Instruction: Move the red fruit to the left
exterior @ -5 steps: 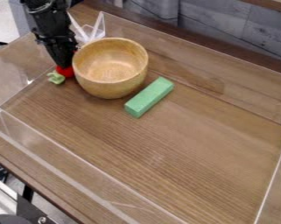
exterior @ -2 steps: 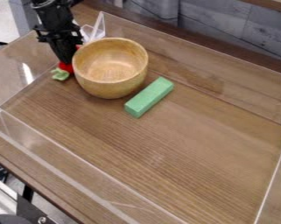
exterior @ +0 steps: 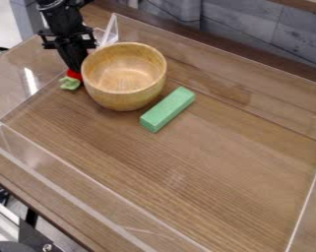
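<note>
The red fruit (exterior: 72,77) is a small bright-red ball with a light-green stub (exterior: 68,85) at its lower left. It rests on the wooden table just left of the wooden bowl (exterior: 123,75). My black gripper (exterior: 74,67) comes down on it from above, fingers closed around its top, so most of the fruit is hidden. The gripper is shut on the fruit, which sits low at the table surface.
A flat green rectangular block (exterior: 167,108) lies right of the bowl. Clear plastic walls (exterior: 16,98) ring the tabletop, with a low front wall (exterior: 68,182). Wood surface stretches toward the front and right.
The gripper has rolled slightly about its axis while staying over the fruit; the fruit and its green stub have shifted a little up and to the right.
</note>
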Available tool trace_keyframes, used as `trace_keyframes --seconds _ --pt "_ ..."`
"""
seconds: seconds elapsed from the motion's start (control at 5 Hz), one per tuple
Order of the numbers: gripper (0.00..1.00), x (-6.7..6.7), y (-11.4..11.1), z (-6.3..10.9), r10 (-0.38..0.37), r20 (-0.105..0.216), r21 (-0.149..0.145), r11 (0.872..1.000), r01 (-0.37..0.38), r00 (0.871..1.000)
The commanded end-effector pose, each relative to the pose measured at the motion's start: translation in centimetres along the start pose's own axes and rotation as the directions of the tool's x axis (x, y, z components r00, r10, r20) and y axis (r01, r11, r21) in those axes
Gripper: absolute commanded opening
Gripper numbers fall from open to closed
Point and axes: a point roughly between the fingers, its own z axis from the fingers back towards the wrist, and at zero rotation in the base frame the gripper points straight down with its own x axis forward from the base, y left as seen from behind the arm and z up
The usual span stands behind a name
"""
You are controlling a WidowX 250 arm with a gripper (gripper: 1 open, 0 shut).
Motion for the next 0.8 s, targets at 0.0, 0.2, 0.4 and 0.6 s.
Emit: trace_keyframes --seconds 0.0,0.2,0.4,0.6 --pt "1.00 -0.2 -1.3 1.5 -0.008 0.044 0.025 1.000 0.007 0.999" --pt "1.00 -1.3 -2.2 1.8 0.006 0.047 0.030 1.000 -0.007 0.999" --pt "1.00 -1.2 -2.0 2.5 0.013 0.047 0.035 0.999 -0.015 0.999" --pt "1.00 -1.0 -1.8 3.1 0.019 0.053 0.036 0.999 -0.021 0.998"
